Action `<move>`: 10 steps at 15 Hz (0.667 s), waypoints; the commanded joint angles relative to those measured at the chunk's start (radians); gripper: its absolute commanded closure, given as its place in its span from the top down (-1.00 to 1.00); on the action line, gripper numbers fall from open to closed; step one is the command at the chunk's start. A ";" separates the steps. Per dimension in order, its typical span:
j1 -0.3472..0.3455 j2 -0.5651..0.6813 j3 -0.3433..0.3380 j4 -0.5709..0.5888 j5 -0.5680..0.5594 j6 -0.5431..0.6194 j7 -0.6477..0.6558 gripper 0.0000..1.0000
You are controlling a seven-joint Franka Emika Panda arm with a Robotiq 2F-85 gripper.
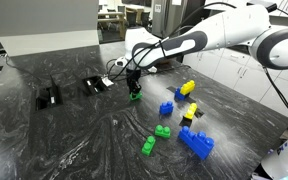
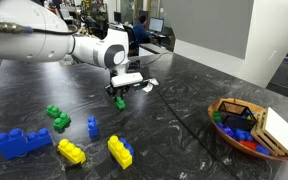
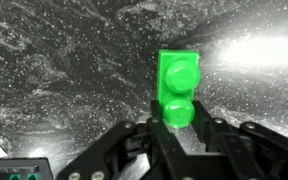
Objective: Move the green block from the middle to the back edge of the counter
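Closest in, in the wrist view, the gripper (image 3: 174, 128) was squeezed tight on the green block (image 3: 176, 80). Its dark fingers (image 3: 216, 138) pressed on the round bump at the block's low end, and the rest of the block stuck out toward 12 o'clock. Behind the block lay the shiny dark counter (image 3: 64, 60) with white specks. So the grab looked done, I think, but the carry was not. In both exterior views the block sat under the gripper near the middle of the counter, and the back edge was a long way off. I could not tell if the block touched the counter or hung just over it. Only the wrist view showed how the fingers held the bump. Only the exterior views showed the other toys. In an exterior view a big blue block (image 1: 196, 143) lay at 4 o'clock from the gripper, with a yellow block (image 1: 189, 113) nearer to it. Two black holders (image 1: 49, 96) sat farther off at 9 o'clock. In an exterior view a basket (image 2: 216, 115) of blocks stood at 3 o'clock, and no other view showed it.
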 commanded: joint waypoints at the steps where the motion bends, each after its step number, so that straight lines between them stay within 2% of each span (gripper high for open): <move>1: -0.003 -0.033 0.003 0.002 0.002 -0.032 0.008 -0.82; 5: -0.003 -0.115 -0.026 -0.044 -0.013 -0.027 0.086 -0.82; 10: -0.016 -0.272 -0.088 -0.162 -0.021 -0.113 0.331 -0.82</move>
